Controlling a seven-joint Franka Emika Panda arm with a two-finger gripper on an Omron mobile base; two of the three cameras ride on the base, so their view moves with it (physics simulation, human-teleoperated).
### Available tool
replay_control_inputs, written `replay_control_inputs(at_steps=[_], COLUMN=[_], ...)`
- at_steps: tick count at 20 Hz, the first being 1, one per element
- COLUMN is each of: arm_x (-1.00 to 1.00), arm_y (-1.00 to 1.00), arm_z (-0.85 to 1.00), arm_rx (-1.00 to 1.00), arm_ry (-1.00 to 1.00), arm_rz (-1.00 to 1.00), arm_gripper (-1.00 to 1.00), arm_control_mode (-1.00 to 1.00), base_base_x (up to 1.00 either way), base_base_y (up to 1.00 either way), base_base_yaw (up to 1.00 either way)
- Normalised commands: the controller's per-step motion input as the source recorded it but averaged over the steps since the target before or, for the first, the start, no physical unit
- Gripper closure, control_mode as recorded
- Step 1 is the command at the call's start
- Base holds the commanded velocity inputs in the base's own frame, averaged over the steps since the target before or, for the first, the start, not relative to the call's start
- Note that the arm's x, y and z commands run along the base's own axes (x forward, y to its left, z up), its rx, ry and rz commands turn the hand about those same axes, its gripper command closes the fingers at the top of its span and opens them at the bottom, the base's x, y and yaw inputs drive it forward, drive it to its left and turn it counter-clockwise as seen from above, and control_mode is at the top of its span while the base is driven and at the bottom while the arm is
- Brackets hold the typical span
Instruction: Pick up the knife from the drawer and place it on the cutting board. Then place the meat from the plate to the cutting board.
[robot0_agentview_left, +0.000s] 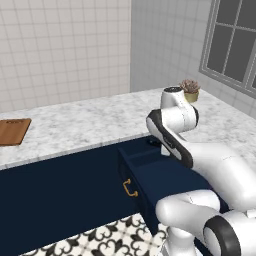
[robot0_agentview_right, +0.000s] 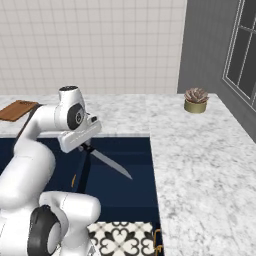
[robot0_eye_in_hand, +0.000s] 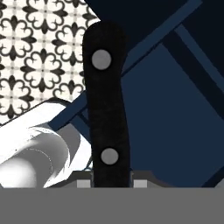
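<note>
My gripper (robot0_agentview_right: 85, 146) is shut on the knife (robot0_agentview_right: 111, 164), holding its black handle (robot0_eye_in_hand: 107, 109) above the pulled-out navy drawer (robot0_agentview_left: 150, 172). The silver blade slants down to the right over the drawer's inside (robot0_agentview_right: 120, 192). In the hand view the two-rivet handle rises from between the fingertips (robot0_eye_in_hand: 84, 183). The drawer's small gold handle (robot0_agentview_left: 129, 188) shows on its front. The reddish-brown cutting board (robot0_agentview_left: 13, 131) lies far to the left on the marble counter, and shows again as the board (robot0_agentview_right: 18, 109) behind my arm. The plate and the meat are out of view.
A potted succulent (robot0_agentview_left: 190, 90) stands at the counter's back corner, the same pot (robot0_agentview_right: 196, 100) near the window. Marble counter (robot0_agentview_right: 200, 165) runs along the drawer's right side. Patterned floor tiles (robot0_agentview_left: 100, 240) lie below the drawer front.
</note>
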Motion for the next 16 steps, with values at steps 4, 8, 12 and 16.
replay_control_inputs(at_steps=[4, 8, 12, 16], arm_x=[-0.71, -0.16, 0.00, 0.00], arm_y=[0.00, 0.00, 0.00, 0.00], arm_z=[0.23, 0.02, 0.00, 0.00], arm_rx=[0.00, 0.00, 0.00, 0.00], arm_ry=[-0.02, 0.00, 0.00, 0.00], arm_rz=[0.26, 0.09, 0.00, 0.00], arm_gripper=[1.00, 1.00, 1.00, 1.00], arm_control_mode=[-1.00, -1.00, -1.00, -1.00], base_base_x=[0.00, 0.00, 0.00, 0.00], base_base_y=[0.00, 0.00, 0.00, 0.00], base_base_yaw=[0.00, 0.00, 0.00, 0.00])
